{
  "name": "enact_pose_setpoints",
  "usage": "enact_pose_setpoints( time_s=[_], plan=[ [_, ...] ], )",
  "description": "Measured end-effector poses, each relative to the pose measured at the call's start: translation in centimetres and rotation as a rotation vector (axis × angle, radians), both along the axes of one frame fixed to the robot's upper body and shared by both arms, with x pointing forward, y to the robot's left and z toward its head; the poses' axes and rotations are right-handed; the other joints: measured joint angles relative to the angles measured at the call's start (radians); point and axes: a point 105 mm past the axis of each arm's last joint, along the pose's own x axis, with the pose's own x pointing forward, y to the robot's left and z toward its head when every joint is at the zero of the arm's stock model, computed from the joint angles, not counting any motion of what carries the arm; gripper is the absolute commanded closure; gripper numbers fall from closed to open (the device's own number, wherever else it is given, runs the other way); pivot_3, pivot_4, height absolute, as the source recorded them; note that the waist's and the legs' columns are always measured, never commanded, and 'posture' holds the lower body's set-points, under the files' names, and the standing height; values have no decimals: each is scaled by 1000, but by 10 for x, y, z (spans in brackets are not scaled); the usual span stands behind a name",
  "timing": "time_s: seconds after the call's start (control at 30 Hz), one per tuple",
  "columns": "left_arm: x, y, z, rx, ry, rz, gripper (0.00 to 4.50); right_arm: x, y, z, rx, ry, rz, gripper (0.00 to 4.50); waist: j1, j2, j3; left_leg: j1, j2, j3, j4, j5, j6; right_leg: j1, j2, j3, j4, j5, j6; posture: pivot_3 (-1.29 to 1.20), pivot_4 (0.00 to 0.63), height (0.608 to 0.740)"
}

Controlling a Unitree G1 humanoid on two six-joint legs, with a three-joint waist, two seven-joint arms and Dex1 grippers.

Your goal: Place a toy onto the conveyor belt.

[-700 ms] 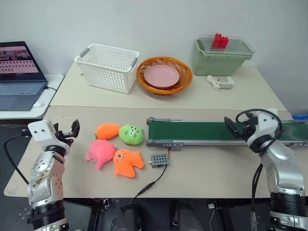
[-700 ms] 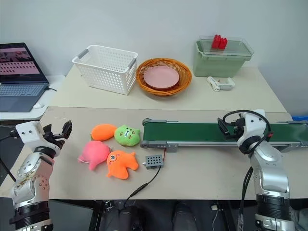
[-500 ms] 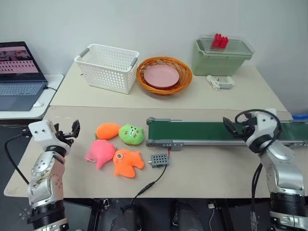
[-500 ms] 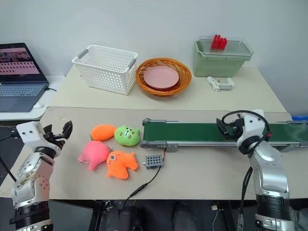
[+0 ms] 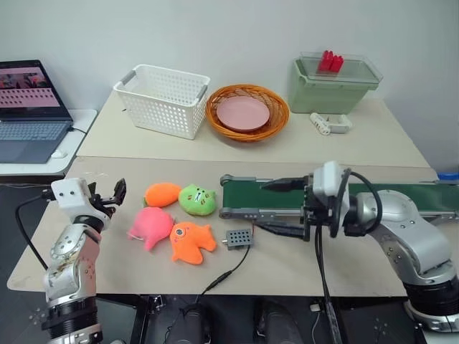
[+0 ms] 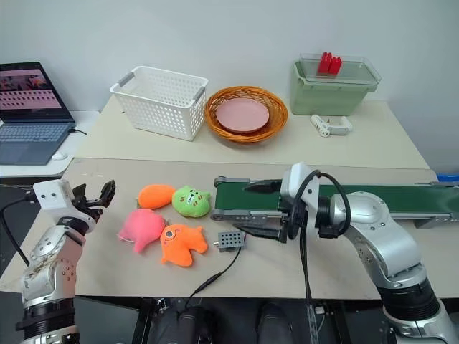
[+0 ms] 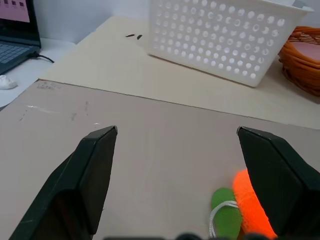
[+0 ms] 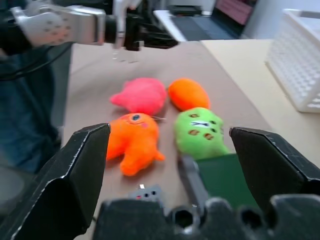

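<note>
Toy: pink plush (image 5: 148,227) lies on the surface (image 5: 301,251), left of centre, near side. Touching the orange fish plush (image 5: 189,241) on its right; just near of the orange oval plush (image 5: 161,193).
Green plush: cat-face plush (image 5: 196,200) sits right of the orange oval one, just beside the left end of the conveyor belt.
Conveyor belt: dark green belt (image 5: 287,195) in a grey frame, running left to right across the right half of the surface. Nothing lies on the visible stretch.
Control box: small grey box (image 5: 238,238) with a cable, just near of the belt's left end.
Left gripper: (image 5: 115,193) at the left edge of the surface, left of the toy and apart from it. Jaws spread wide, nothing between them.
Right gripper: (image 5: 276,206) reaches leftward over the left part of the belt frame, pointing toward the plush group. Fingers (image 5: 281,185) wide apart, empty.
Far side: white perforated basket (image 5: 161,99), orange woven bowl (image 5: 247,112) holding a pink plate (image 5: 242,112), green lidded bin (image 5: 333,86).
Far left: open laptop (image 5: 30,111) on a separate surface.
</note>
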Motion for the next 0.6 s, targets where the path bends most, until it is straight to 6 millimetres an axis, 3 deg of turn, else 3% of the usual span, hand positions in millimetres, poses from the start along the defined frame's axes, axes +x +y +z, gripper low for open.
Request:
enact_pose_setpoints(
  time_s=[0.3,0.37,0.47,0.53,0.6],
  plan=[
    [-17,-2,49,324,52,-313,384,-2,10,-5,-13,12,43,0,-2,-1,0,-6,1,1,-2,4,-6,-11,1,0,2,-1,-3,0,150,740],
    [-20,3,67,451,79,-382,384,3,7,-9,-20,20,23,0,-3,-1,0,-6,1,2,-3,4,-6,-12,1,0,2,-2,-4,0,150,740],
    [-24,0,88,868,167,-509,384,8,8,-15,-7,39,12,0,-1,0,0,-6,-1,4,-6,4,-6,-12,1,1,1,-3,-4,0,150,740],
    [-28,-14,78,1045,227,-620,384,9,8,-17,-6,42,6,0,-1,2,0,-6,-1,5,-7,3,-6,-12,0,1,0,-3,-4,0,150,740],
    [-41,-38,50,1109,303,-800,384,12,8,-19,-3,41,-3,0,-3,2,1,-7,0,5,-8,3,-6,-13,1,1,1,-3,-4,0,150,740]
  ],
)
